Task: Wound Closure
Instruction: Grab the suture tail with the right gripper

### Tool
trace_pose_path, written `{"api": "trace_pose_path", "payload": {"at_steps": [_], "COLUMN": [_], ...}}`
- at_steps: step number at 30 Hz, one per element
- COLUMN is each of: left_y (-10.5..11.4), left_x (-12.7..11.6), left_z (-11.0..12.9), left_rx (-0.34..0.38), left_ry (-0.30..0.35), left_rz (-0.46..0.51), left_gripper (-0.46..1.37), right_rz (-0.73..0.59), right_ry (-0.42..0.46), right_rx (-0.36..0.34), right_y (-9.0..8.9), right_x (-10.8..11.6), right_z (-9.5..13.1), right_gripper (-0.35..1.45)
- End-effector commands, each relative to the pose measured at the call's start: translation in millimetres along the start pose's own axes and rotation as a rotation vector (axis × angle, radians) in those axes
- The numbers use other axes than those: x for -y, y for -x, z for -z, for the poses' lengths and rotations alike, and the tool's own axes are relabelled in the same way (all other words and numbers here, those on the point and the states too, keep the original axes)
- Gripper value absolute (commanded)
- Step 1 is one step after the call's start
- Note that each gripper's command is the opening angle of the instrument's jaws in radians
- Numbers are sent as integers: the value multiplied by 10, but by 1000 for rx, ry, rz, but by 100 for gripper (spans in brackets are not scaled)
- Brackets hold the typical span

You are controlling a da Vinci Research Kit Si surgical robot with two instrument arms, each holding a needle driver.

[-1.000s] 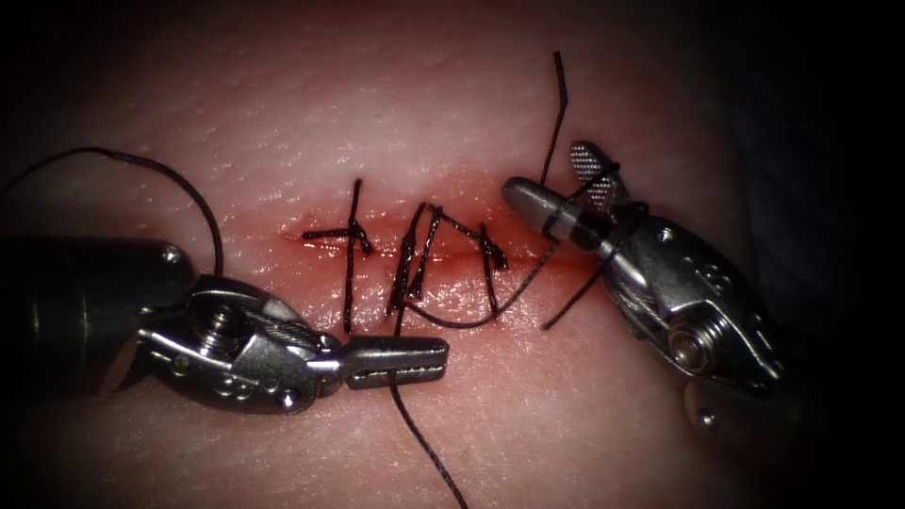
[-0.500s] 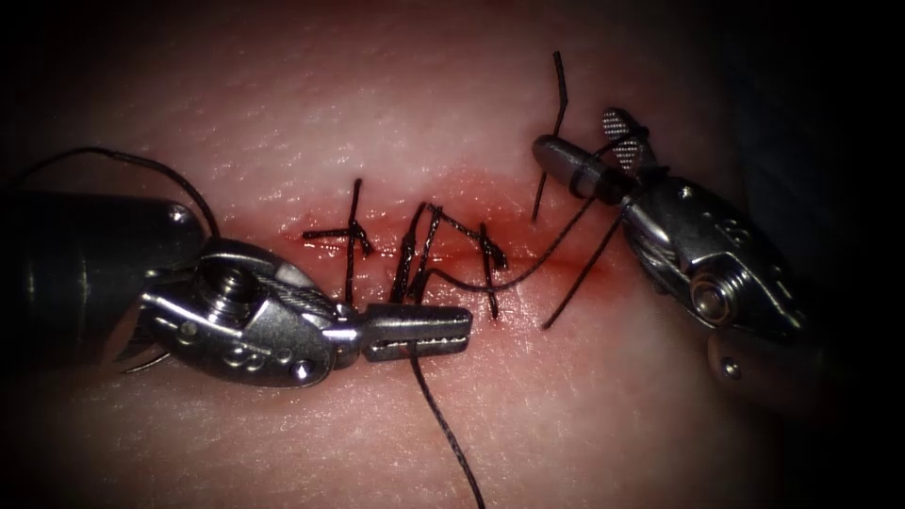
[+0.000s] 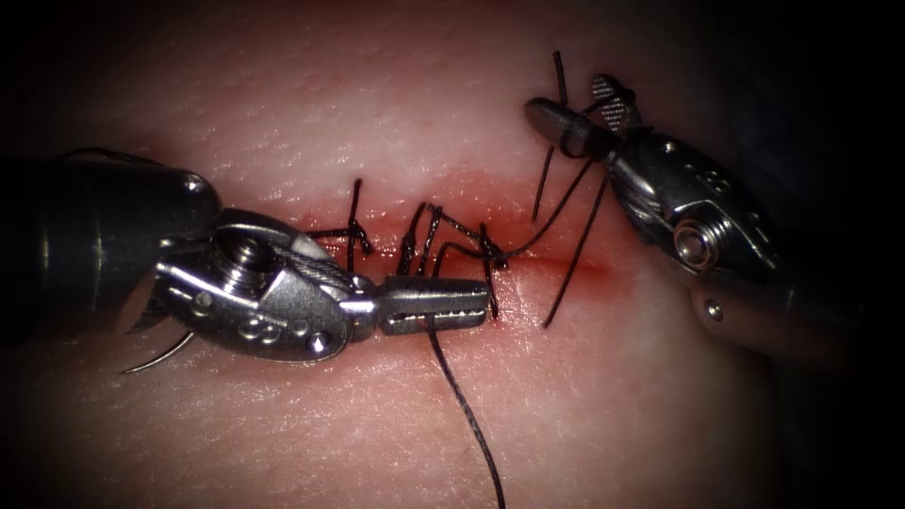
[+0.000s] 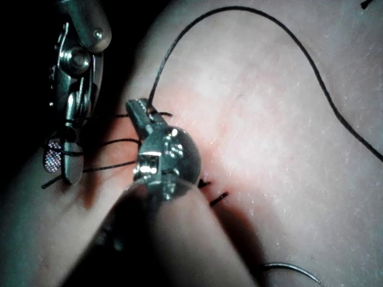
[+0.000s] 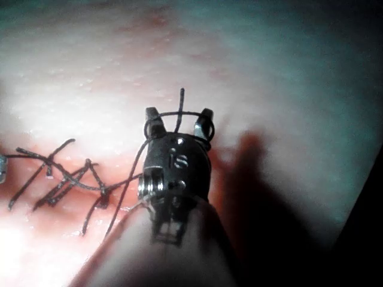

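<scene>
The left pincer (image 3: 438,306) was clamped shut on the thread (image 3: 467,415), just below the cut (image 3: 490,254) in the tissue (image 3: 377,113); from its jaws the strand ran up over the stitches (image 3: 424,236) to the right pincer and trailed down behind. The right pincer (image 3: 584,108) stood with jaws parted up and to the right of the cut, thread looped around them and leading down to the tissue. The needle (image 4: 293,270) lay free on the tissue behind the left pincer's wrist, held by neither. The right tool's wrist bore stamped marks I could not read surely.
</scene>
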Motion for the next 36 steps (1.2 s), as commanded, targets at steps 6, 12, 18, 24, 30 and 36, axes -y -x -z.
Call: {"api": "trace_pose_path", "payload": {"at_steps": [6, 12, 18, 24, 30, 36], "left_y": [2, 3, 4, 5, 6, 5], "left_x": [0, 0, 0, -1, -1, -5], "left_z": [-1, -1, -2, -2, -2, -1], "left_rx": [-2, -2, -3, -3, -3, -2], "left_ry": [5, 5, 5, 4, 4, 2], "left_rz": [1, 1, 0, -1, -1, -10], "left_gripper": [-35, -35, -35, -35, -35, -35], "right_rz": [1, -73, -75, -74, -75, -76], "right_ry": [-7, -12, -20, -22, -24, -27], "right_rx": [21, 101, 102, 106, 100, 93], "right_y": [1, 3, 4, 4, 3, 2], "right_x": [3, 13, 23, 21, 21, 22], "right_z": [-10, -7, -8, -6, -5, -3], "right_gripper": [104, -35, -35, -35, -35, -35]}}
